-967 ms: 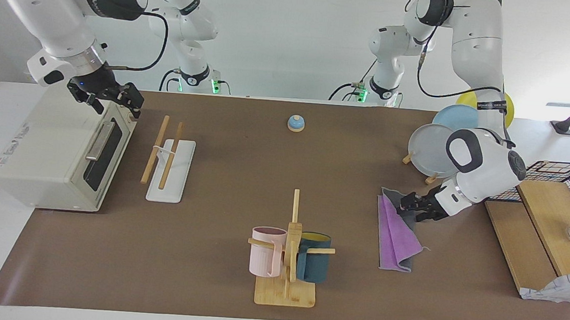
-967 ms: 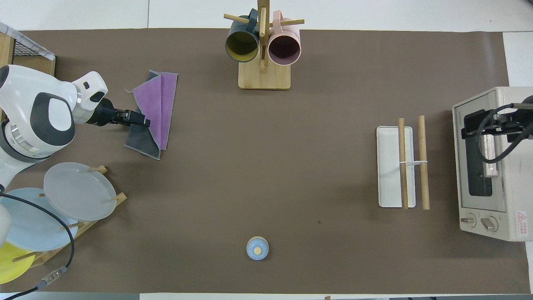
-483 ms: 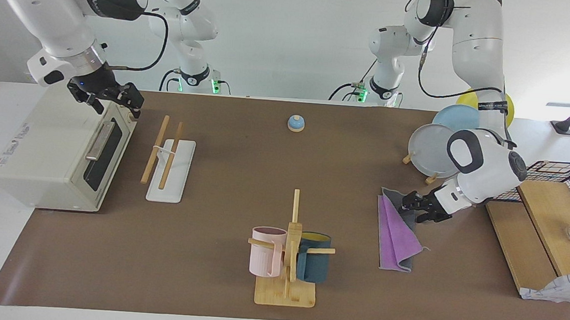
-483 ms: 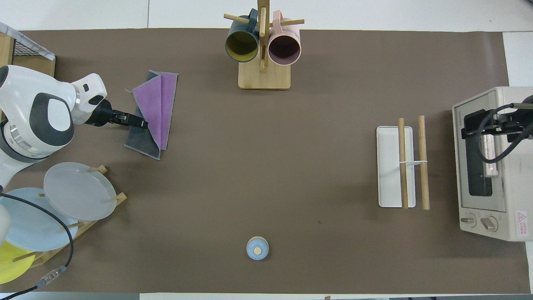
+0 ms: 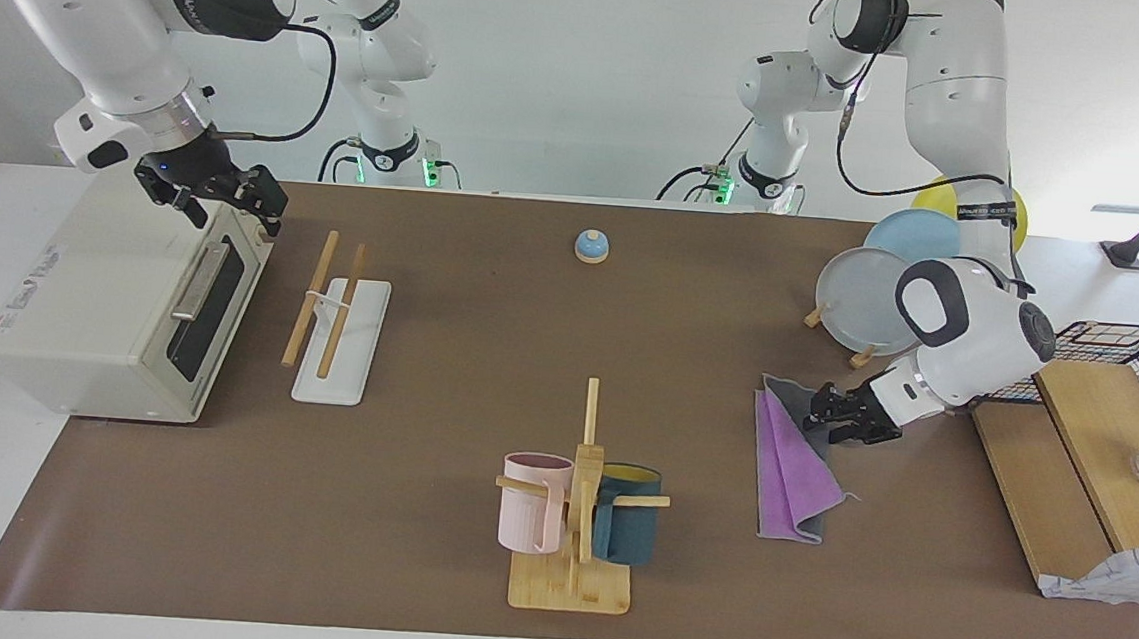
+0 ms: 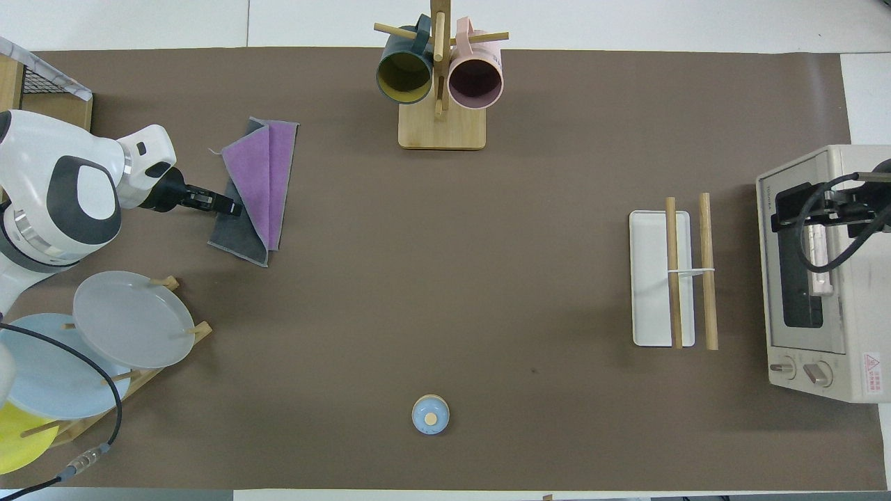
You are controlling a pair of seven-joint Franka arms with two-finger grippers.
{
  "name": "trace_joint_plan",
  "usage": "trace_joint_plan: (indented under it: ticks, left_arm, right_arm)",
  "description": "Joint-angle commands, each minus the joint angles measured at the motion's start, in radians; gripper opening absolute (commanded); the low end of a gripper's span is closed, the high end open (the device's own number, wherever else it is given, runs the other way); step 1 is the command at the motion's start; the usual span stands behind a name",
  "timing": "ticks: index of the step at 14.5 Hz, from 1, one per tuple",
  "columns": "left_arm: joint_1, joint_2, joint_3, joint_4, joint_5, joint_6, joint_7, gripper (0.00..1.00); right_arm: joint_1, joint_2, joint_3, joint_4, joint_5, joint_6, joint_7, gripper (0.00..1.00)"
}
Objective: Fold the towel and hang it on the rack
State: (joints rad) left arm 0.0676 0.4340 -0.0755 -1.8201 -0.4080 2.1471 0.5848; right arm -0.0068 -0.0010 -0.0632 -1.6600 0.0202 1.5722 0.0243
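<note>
The towel (image 5: 792, 465) (image 6: 261, 174) lies folded on the brown mat toward the left arm's end of the table. Its purple face is up and a dark grey strip shows along one edge. My left gripper (image 5: 829, 414) (image 6: 226, 207) is low at that grey edge, pointing steeply down at it. Whether it holds the cloth cannot be made out. The rack (image 5: 315, 297) (image 6: 706, 271), two wooden rods on a white base, stands toward the right arm's end beside the toaster oven. My right gripper (image 5: 222, 203) (image 6: 786, 207) hangs open and empty over the oven's top edge, waiting.
A bamboo mug stand (image 5: 577, 500) (image 6: 440, 76) with pink and teal mugs stands farther from the robots, mid-table. A plate stand (image 5: 867, 300) (image 6: 129, 320) is close beside the left arm. A blue bell (image 5: 592, 247) sits near the robots. The toaster oven (image 5: 119, 308), wooden boards (image 5: 1073, 435) and a wire basket (image 5: 1129, 349) occupy the table's ends.
My left gripper has drawn back a little along the towel's grey edge toward its own end of the table. The towel has not shifted. The right arm is unmoved.
</note>
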Motion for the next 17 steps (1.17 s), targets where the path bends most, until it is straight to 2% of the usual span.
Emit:
trace_joint_plan:
  ticks: [1, 2, 3, 7, 8, 11, 13, 14, 17]
  left_arm:
    - [-0.003, 0.002, 0.0, -0.033, 0.012, 0.019, 0.021, 0.52]
    - [-0.003, 0.002, 0.0, -0.042, 0.012, 0.031, 0.02, 0.52]
    - [-0.005, 0.0, 0.0, -0.045, 0.012, 0.042, 0.021, 0.46]
    - [-0.003, -0.001, 0.0, -0.053, 0.012, 0.053, 0.021, 0.03]
    - [-0.002, -0.001, 0.0, -0.048, 0.012, 0.045, 0.02, 0.0]
    - [-0.002, -0.001, 0.0, -0.041, 0.011, 0.025, 0.013, 0.0]
    - [0.0, 0.0, 0.0, -0.009, 0.009, -0.018, -0.008, 0.0]
    - [0.0, -0.003, 0.002, 0.017, 0.009, -0.054, -0.057, 0.0]
    - [-0.014, -0.041, 0.002, 0.082, 0.012, -0.15, -0.299, 0.0]
  right_arm:
    - [-0.009, -0.007, 0.005, 0.0, 0.0, -0.014, -0.023, 1.0]
    - [-0.009, -0.007, 0.005, 0.0, 0.0, -0.014, -0.023, 1.0]
    - [-0.009, -0.007, 0.005, 0.0, 0.0, -0.015, -0.026, 1.0]
    - [-0.009, -0.007, 0.005, 0.0, 0.0, -0.014, -0.023, 1.0]
    - [-0.009, -0.007, 0.005, 0.0, 0.0, -0.014, -0.023, 1.0]
    - [-0.007, -0.007, 0.005, 0.0, 0.003, 0.0, -0.02, 1.0]
    - [0.007, -0.004, 0.017, -0.001, 0.024, 0.064, -0.021, 1.0]
    - [0.037, -0.005, 0.023, -0.007, 0.03, 0.072, -0.018, 1.0]
    - [0.045, -0.008, 0.025, -0.007, 0.038, 0.077, -0.026, 1.0]
